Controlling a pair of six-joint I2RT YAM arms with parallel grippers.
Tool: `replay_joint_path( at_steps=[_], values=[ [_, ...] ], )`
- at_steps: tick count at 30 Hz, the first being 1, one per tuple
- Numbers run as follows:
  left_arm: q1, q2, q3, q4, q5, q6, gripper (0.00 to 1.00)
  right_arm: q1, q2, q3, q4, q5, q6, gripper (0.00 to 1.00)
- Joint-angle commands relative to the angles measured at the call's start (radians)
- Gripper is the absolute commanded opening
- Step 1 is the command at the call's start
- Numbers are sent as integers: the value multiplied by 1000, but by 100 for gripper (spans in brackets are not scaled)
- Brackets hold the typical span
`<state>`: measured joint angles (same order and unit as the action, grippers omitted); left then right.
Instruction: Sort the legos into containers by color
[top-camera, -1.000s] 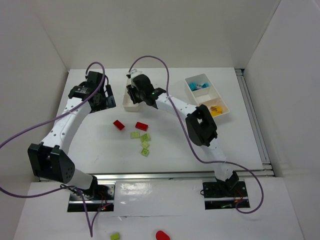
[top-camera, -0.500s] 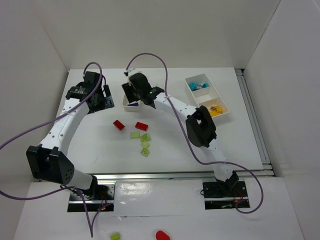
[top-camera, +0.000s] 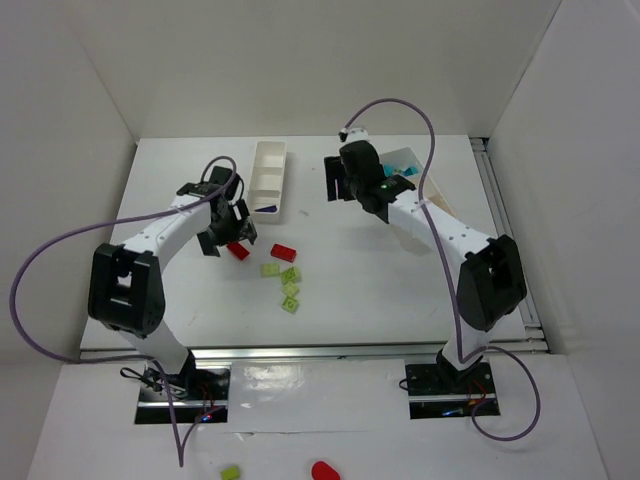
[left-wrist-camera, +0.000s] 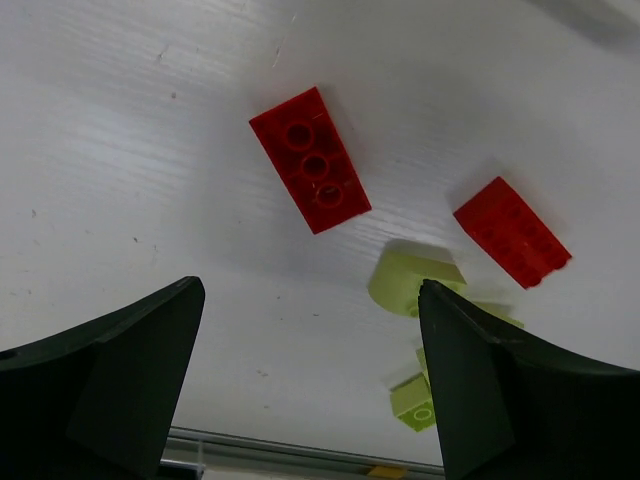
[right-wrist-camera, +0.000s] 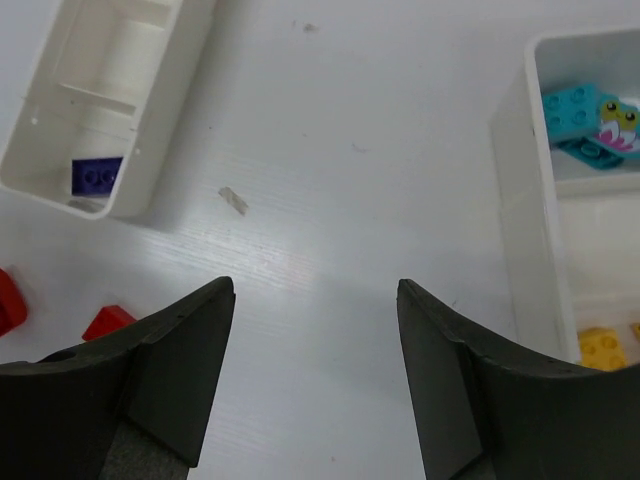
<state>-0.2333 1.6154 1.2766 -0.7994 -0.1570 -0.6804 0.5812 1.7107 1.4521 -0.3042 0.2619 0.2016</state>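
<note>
Two red legos (top-camera: 237, 250) (top-camera: 284, 252) and several light green legos (top-camera: 290, 289) lie on the table's middle. My left gripper (top-camera: 225, 232) hovers open just over the left red lego (left-wrist-camera: 310, 160), with nothing between its fingers; the other red lego (left-wrist-camera: 512, 232) and a green lego (left-wrist-camera: 415, 280) lie beyond. The left container (top-camera: 270, 178) holds a dark blue lego (right-wrist-camera: 97, 176) in its near compartment. My right gripper (top-camera: 335, 180) is open and empty over bare table between the two containers. The right container (right-wrist-camera: 525, 200) holds cyan legos (right-wrist-camera: 580, 115) and a yellow lego (right-wrist-camera: 600, 348).
The right arm covers part of the right container (top-camera: 405, 158) in the top view. White walls enclose the table on three sides. A metal rail (top-camera: 320, 350) runs along the near edge. A green piece (top-camera: 231, 471) and a red piece (top-camera: 324, 470) lie beyond it.
My right gripper opened over the left container, left the dark blue lego there, and swung right. My left gripper came forward from the back left to above the left red lego.
</note>
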Motion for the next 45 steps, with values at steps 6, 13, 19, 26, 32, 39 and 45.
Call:
replay_joint_path(
  at_steps=[6,13,19,26,32,39,45],
  values=[
    [-6,139,0,78,-42,-246,98,17,-85,-35,-113,-24,16,75],
    [-6,233,12,114,-62,-289,79,6,-105,-55,-165,-46,-13,75],
    [-6,267,35,100,-92,-291,59,-3,-115,-64,-165,-36,-13,75],
    [-15,173,134,75,-113,-108,42,-21,-115,-73,-165,-27,-4,75],
    [-24,198,327,65,-56,2,42,-53,-95,-82,-165,-49,15,75],
    [-24,397,621,65,-26,50,42,-72,-54,-15,-179,-67,24,75],
    [-24,610,860,55,-35,68,45,-99,-25,19,-226,-58,15,75]
  ],
)
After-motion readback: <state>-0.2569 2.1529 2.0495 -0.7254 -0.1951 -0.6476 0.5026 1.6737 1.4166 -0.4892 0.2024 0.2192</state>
